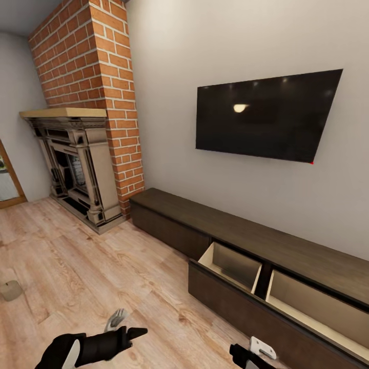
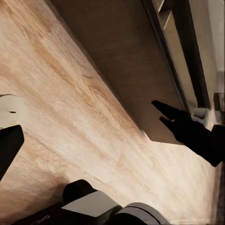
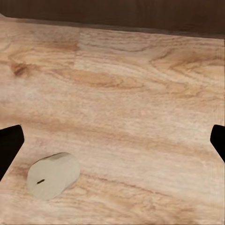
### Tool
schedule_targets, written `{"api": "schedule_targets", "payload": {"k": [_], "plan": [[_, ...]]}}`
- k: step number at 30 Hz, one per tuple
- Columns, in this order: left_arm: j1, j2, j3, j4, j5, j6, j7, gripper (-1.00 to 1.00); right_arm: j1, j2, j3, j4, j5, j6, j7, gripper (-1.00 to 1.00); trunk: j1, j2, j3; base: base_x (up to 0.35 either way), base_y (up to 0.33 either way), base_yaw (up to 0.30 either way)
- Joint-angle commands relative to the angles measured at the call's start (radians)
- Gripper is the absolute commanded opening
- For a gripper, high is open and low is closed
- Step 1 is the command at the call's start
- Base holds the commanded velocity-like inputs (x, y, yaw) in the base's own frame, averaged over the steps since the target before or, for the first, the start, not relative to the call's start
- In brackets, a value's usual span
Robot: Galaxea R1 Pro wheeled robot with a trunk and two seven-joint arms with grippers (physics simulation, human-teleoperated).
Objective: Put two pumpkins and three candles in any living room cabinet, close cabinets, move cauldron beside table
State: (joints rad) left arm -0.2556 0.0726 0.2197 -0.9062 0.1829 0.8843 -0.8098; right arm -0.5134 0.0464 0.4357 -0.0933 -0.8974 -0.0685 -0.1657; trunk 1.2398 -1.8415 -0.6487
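- Candle [image 3: 52, 175] stands upright on the wood floor [image 3: 140, 93], wick end facing the right wrist camera.
- It looks light and stiff; best taken across its round sides.
- Right gripper [image 3: 112, 145] is spread wide and empty.
- Left gripper [image 1: 134, 333]: open and empty.
- Cabinet [image 1: 225, 225] drawer stands open nearby.
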Motion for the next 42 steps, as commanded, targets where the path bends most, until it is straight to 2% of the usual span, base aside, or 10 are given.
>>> {"api": "schedule_targets", "payload": {"k": [1, 5, 8, 13, 18, 22, 24, 27, 32, 42], "plan": [[-0.001, 0.001, -0.001, -0.002, -0.002, 0.029, -0.022, 1.00, -0.001, 0.011, 0.014, -0.001, -0.009, 0.025, -0.011, 1.00, 0.000, 0.000, -0.001, 0.000, 0.000, 0.000], [-0.020, 0.005, -0.003, -0.024, 0.000, 0.077, -0.053, 1.00, -0.010, 0.057, 0.031, -0.012, -0.007, 0.190, -0.052, 1.00, 0.000, 0.000, -0.001, 0.000, 0.000, 0.000], [-0.067, 0.008, -0.001, -0.067, 0.021, 0.103, -0.058, 1.00, -0.033, 0.066, 0.033, -0.019, -0.006, 0.255, -0.090, 1.00, 0.000, 0.000, -0.001, 0.000, 0.000, 0.000], [-0.108, 0.014, 0.000, -0.088, 0.106, 0.113, -0.059, 1.00, -0.064, 0.070, 0.035, -0.021, -0.008, 0.266, -0.134, 1.00, 0.000, 0.000, -0.001, 0.000, 0.000, 0.000], [-0.124, 0.032, 0.001, -0.091, 0.151, 0.115, -0.061, 1.00, -0.068, 0.070, 0.036, -0.020, -0.009, 0.213, -0.138, 1.00, 0.019, -0.035, -0.017, 0.000, 0.000, 0.000], [-0.126, 0.064, -0.002, -0.091, 0.247, 0.116, -0.061, 1.00, -0.068, 0.070, 0.038, -0.021, -0.009, 0.208, -0.137, 1.00, 0.034, -0.063, -0.029, 0.000, 0.000, 0.000], [-0.126, 0.099, -0.008, -0.090, 0.322, 0.117, -0.061, 1.00, -0.069, 0.070, 0.038, -0.021, -0.008, 0.204, -0.136, 1.00, 0.038, -0.070, -0.032, 0.000, 0.000, 0.000], [-0.126, 0.135, -0.023, -0.085, 0.375, 0.117, -0.061, 1.00, -0.069, 0.070, 0.039, -0.022, -0.008, 0.196, -0.132, 1.00, 0.046, -0.084, -0.039, 0.000, 0.000, 0.000], [-0.126, 0.150, -0.037, -0.082, 0.393, 0.116, -0.062, 1.00, -0.069, 0.070, 0.041, -0.021, -0.008, 0.186, -0.108, 1.00, 0.065, -0.119, -0.054, 0.000, 0.000, 0.000], [-0.125, 0.151, -0.047, -0.088, 0.397, 0.117, -0.062, 1.00, -0.068, 0.068, 0.090, -0.020, -0.009, 0.159, -0.053, 1.00, 0.103, -0.189, -0.086, 0.000, 0.000, 0.000]]}}
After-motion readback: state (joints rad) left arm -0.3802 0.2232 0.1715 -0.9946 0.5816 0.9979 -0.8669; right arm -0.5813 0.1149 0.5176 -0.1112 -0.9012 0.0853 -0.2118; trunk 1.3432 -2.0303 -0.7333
